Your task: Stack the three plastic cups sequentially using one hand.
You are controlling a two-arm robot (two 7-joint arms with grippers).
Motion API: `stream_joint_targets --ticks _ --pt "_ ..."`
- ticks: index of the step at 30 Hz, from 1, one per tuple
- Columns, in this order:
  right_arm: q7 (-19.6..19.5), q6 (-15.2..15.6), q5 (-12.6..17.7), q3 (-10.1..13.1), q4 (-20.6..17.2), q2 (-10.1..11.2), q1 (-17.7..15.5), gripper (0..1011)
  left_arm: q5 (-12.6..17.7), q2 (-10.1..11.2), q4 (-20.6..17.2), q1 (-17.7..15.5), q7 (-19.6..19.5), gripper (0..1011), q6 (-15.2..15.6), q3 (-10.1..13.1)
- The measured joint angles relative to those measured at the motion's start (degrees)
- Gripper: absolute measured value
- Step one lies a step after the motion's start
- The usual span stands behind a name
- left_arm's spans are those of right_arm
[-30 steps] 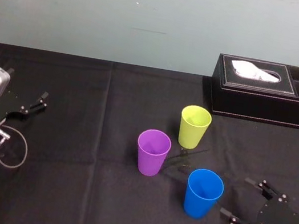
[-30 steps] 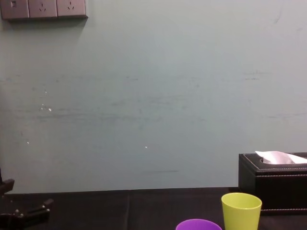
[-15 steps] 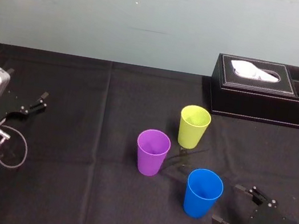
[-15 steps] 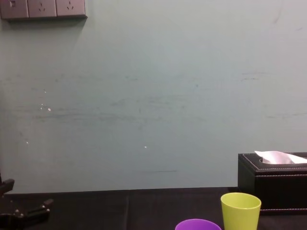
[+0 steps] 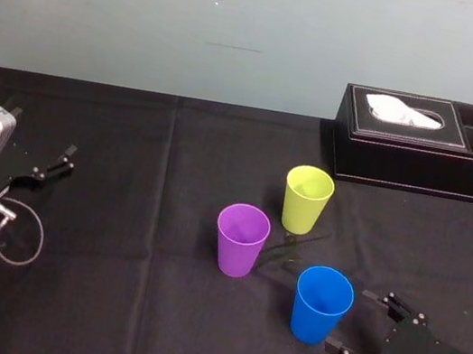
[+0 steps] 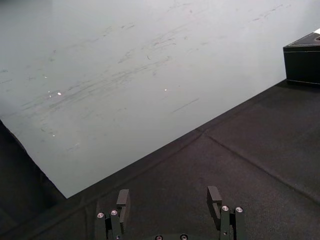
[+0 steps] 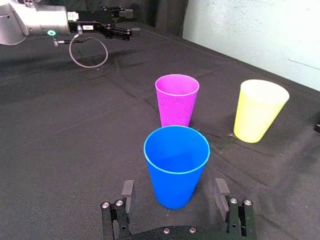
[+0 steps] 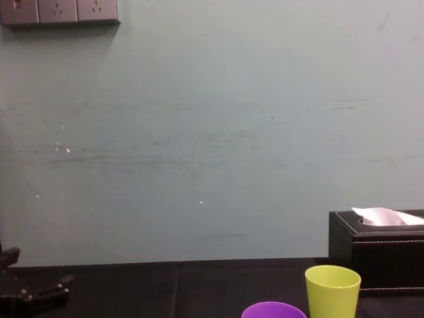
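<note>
Three plastic cups stand upright and apart on the black cloth: purple (image 5: 241, 240), yellow-green (image 5: 307, 200) and blue (image 5: 321, 305). My right gripper (image 5: 350, 322) lies low at the blue cup's right side, open. In the right wrist view its fingers (image 7: 128, 192) flank the lower part of the blue cup (image 7: 176, 165) with a gap on each side, and the purple cup (image 7: 176, 99) and yellow-green cup (image 7: 260, 110) stand beyond. My left gripper (image 5: 63, 160) rests parked at the table's far left, open and empty (image 6: 168, 199).
A black tissue box (image 5: 421, 145) stands at the back right, behind the yellow-green cup. A loop of cable (image 5: 20, 235) lies by the left arm. Bare black cloth spreads between the left arm and the cups.
My right gripper has slid left and nearer along the table, closing in on the blue cup until its open fingers flank it. The cups and the left arm have stayed put.
</note>
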Motion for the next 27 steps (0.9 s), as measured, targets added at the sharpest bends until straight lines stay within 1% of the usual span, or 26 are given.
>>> stream_joint_targets --ticks 10,27 --pt "0.1 0.1 0.4 -1.2 0.5 -0.6 1.2 1000 0.0 0.0 0.0 0.0 0.0 1010 0.0 0.0" --pt "0.0 0.1 0.5 -2.4 1.2 -1.3 2.7 1000 0.0 0.0 0.0 0.0 0.0 1010 0.0 0.0"
